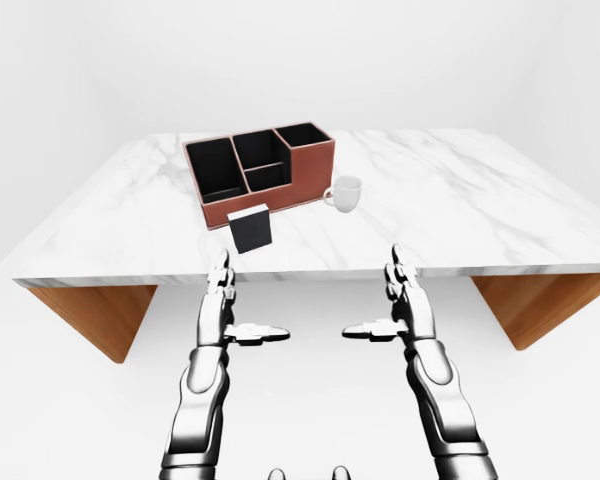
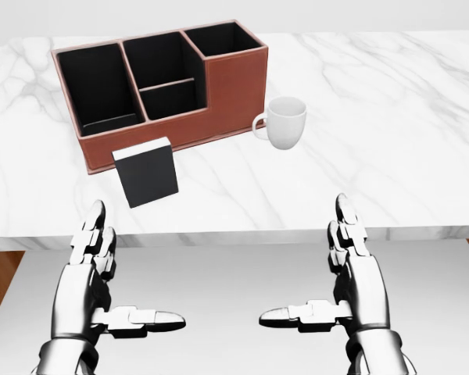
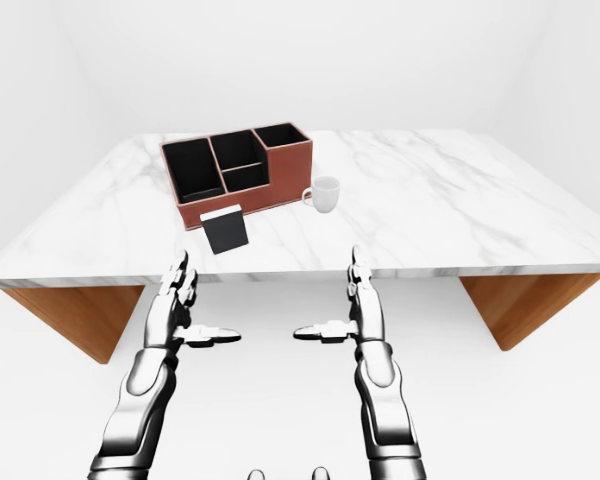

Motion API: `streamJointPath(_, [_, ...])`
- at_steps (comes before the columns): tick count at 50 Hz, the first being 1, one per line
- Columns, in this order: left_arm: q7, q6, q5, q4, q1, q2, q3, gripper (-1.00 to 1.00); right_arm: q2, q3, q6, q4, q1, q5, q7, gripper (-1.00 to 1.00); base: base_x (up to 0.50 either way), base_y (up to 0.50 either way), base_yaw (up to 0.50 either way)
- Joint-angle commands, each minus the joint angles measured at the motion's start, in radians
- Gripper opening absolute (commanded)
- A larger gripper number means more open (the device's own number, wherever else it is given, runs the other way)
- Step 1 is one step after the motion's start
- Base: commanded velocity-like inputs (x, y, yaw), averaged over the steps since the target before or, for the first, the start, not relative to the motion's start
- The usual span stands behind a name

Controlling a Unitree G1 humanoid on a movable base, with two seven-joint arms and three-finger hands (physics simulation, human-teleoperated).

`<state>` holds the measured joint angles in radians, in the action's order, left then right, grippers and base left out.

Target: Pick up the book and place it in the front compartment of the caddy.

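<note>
Hovering short of the marble table (image 2: 391, 195), both metal hands are empty and held upright with palms facing each other. The left hand (image 2: 94, 273) has its fingers spread straight upward and its thumb stuck out sideways toward the other hand; the right hand (image 2: 352, 273) mirrors it, fingers extended up, thumb pointing inward. Neither touches anything, and both sit below the table's near edge in the head view.

Just above the left hand's fingertips, on the tabletop near that edge, stands the book (image 2: 146, 172), a dark block with a pale top edge, tilted slightly. It appears to stand on end, though the exact lean is hard to judge from these angles. It is apart from the hand and well to the left of the right hand.

Beyond the book, higher in the view, sits the caddy (image 2: 219, 94), a reddish-brown box with black-lined compartments: one large at the left, a divided pair in the middle, and a taller one at the right. The book stands just beside the caddy's near wall, below its left compartment; none of the compartments holds it.

A white mug (image 2: 287, 122) rests beside the caddy's right end, above and left of the right hand, handle turned toward the caddy.
</note>
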<state>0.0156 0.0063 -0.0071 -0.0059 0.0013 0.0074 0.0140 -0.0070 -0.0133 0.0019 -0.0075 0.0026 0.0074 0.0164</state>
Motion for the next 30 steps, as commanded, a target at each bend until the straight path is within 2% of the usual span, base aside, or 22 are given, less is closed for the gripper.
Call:
streamJointPath(1, [0.028, 0.043, -0.013, -0.051, 0.011, 0.012, 0.022, 1.0, -0.012, -0.021, 0.019, -0.032, 0.008, 0.01, 0.027, 1.0, 0.0, 0.0, 0.0])
streamJointPath(7, [0.035, 0.081, -0.015, -0.109, 0.019, 0.013, 0.023, 1.0, -0.013, -0.022, 0.056, -0.077, 0.013, 0.01, 0.03, 1.0, 0.0, 0.0, 0.0])
streamJointPath(13, [0.041, 0.081, -0.019, -0.172, 0.025, 0.016, 0.029, 1.0, -0.014, -0.026, 0.085, -0.122, 0.016, 0.012, 0.034, 1.0, 0.0, 0.0, 0.0])
streamJointPath(30, [0.056, 0.081, -0.039, -0.306, 0.015, 0.027, 0.064, 1.0, -0.015, -0.027, 0.085, -0.278, 0.038, 0.004, 0.046, 1.0, 0.0, 0.0, 0.0])
